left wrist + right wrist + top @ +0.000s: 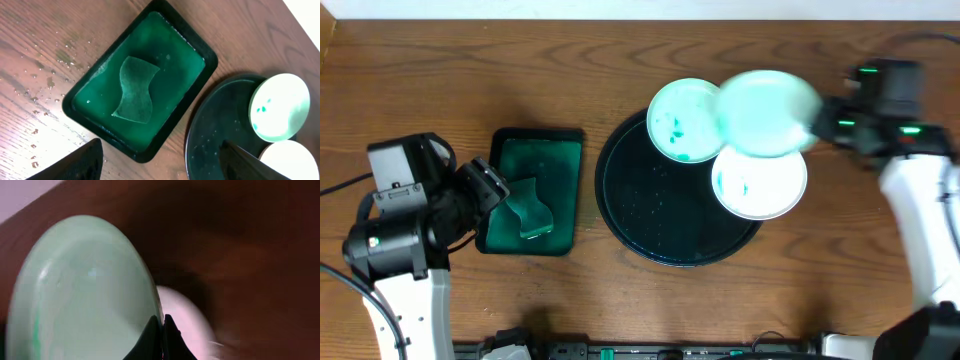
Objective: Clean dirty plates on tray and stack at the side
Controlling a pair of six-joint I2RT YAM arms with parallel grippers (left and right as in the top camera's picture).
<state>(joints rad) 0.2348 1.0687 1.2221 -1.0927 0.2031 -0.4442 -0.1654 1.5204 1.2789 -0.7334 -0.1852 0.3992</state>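
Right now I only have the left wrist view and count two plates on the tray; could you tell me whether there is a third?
Observer: Yes, the right gripper pinches a third plate by its rim.
Operator: Is it over the tray?
Observer: Overhead, it hangs over the tray's far right edge, hiding part of the smeared plate and the near plate.
Operator: Does it look clean?
Observer: No. The right wrist view shows a pale green tint across it, with a darker streak near one edge.
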